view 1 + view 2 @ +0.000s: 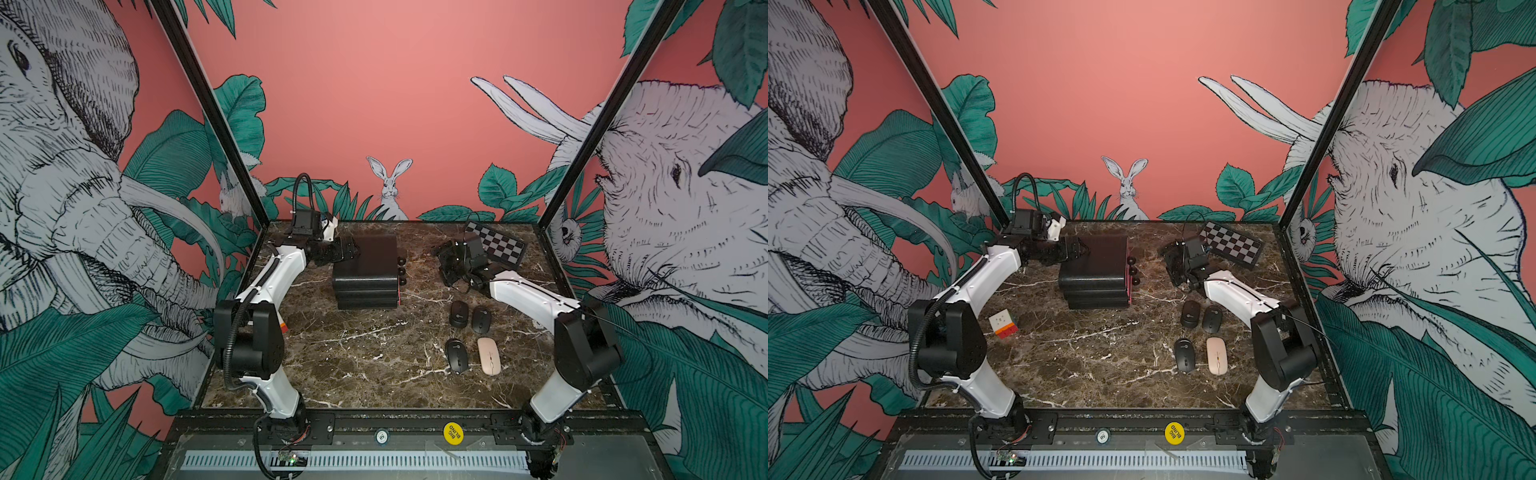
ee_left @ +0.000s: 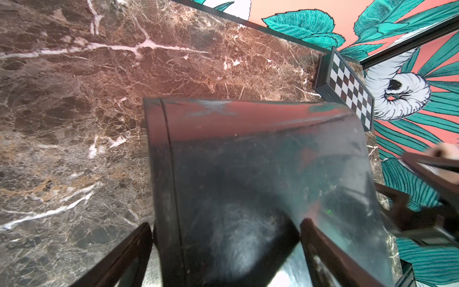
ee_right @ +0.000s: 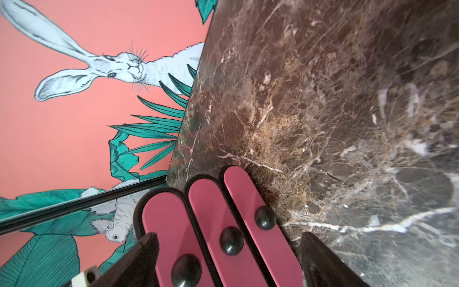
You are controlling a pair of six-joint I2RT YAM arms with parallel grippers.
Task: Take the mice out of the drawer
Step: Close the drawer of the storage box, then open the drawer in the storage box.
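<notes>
**Bench layout during drawer unloading.** A dark brown marble bench [image 1: 353, 374] carries a black three-drawer plastic cabinet [image 1: 365, 266] near its far edge, slightly left of centre.

- **Left gripper** [image 2: 226, 223]: the jaws are apart and straddle the cabinet's top edge on the side away from the drawers. This is judged to be a brace, so the cabinet does not slide when a drawer is pulled.
- **Right gripper** [image 3: 228, 234]: it faces the pink drawer fronts [image 3: 206, 206] with its jaws apart and empty. They frame the round black knobs [image 3: 231, 240] without touching them. All three fronts appear shut, so a pull seems not yet begun.
- **Mice:** four lie in two rows towards the bench's right edge, clear of the drawers' travel. They are three black oval plastic mice [image 1: 458, 313] and one slim pale pink-cream mouse [image 1: 488, 356]. Whether others are inside the drawers cannot be told.
</notes>
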